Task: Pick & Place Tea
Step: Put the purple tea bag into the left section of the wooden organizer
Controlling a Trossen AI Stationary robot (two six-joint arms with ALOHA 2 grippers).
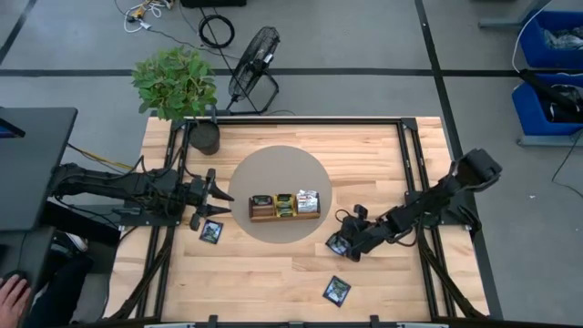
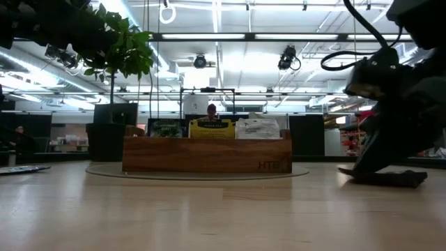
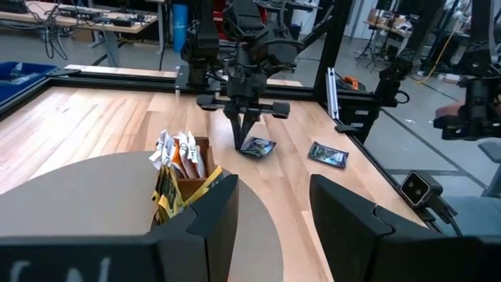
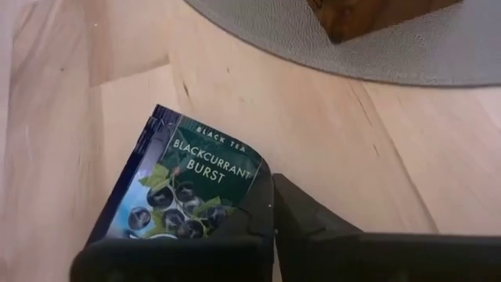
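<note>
Black sachets with green labels lie on the wooden table. My right gripper (image 1: 344,246) stands near the table's right side, pointing down, shut on one of them, a "Blackcurrant Burst" sachet (image 4: 188,188). Two more black sachets lie loose, one (image 1: 211,231) near my left gripper and one (image 1: 337,290) toward the near edge. A brown wooden tray (image 1: 273,217) on a round grey mat (image 1: 273,164) holds black-green, yellow and white sachets (image 2: 212,128) standing upright. My left gripper (image 1: 219,193) hovers open at the mat's left edge, touching nothing. My right gripper meets the black sachet at one edge (image 4: 262,176), where that edge runs in between the two closed fingers (image 4: 235,235). The fingers come from above, slanting down. The sachet (image 2: 390,178) still rests on the table; the fingers hide the pinch point itself.
A potted plant (image 1: 204,137) stands at the table's far left corner. Dark frame rails (image 1: 405,164) run along the table's sides. A fan (image 1: 255,68) stands on the floor beyond the far edge. A person's hand (image 1: 11,292) shows at the left, off the table.
</note>
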